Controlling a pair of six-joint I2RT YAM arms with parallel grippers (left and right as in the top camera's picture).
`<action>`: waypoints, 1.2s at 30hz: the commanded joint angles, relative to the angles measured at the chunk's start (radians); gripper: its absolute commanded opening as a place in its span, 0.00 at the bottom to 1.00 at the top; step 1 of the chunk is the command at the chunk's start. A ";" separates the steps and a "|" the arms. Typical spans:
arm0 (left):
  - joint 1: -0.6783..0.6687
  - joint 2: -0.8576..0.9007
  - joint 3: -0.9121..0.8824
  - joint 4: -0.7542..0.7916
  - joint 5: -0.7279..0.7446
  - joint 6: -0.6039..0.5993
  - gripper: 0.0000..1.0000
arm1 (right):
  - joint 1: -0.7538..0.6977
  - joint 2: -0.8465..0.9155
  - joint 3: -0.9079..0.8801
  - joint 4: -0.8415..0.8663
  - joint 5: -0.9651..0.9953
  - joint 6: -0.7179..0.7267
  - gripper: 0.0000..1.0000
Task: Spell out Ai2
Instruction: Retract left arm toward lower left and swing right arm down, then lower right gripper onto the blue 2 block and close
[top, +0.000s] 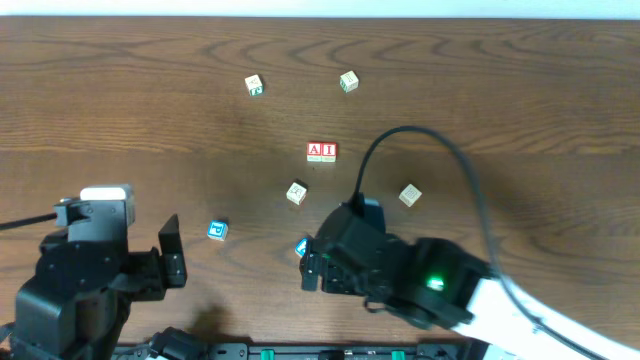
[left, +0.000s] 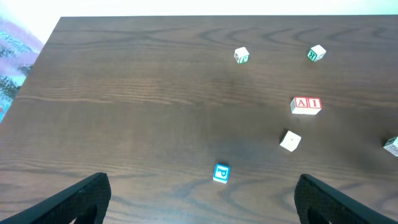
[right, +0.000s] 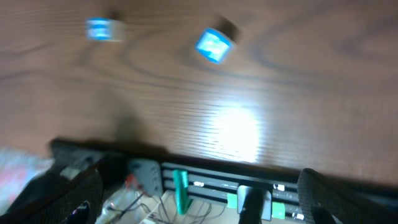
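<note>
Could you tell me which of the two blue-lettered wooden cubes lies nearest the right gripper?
The blue-lettered wooden cube right beside the right gripper, half hidden by it; the other blue cube sits farther left, in the open.

A dark brown wood-grain table (top: 150, 120) filled the view. A black metal rail (right: 205, 173) with green plastic clips (right: 180, 186) ran along its near edge. Blue-and-pink patterned cloth (left: 15, 56) lay beyond its left edge.

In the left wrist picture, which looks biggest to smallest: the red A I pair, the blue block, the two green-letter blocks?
1. red A I pair.
2. blue block, but it sits nearest the camera.
3. left green-letter block and right green-letter block look alike.
</note>
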 joint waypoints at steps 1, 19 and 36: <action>0.002 0.002 0.033 -0.039 0.007 -0.015 0.95 | 0.008 0.069 -0.045 0.022 0.012 0.291 0.98; 0.002 0.002 0.033 -0.069 0.022 -0.026 0.95 | -0.083 0.457 -0.012 0.356 -0.051 0.389 0.97; 0.002 0.002 0.033 -0.072 0.022 -0.026 0.95 | -0.095 0.529 -0.012 0.365 0.001 0.421 0.91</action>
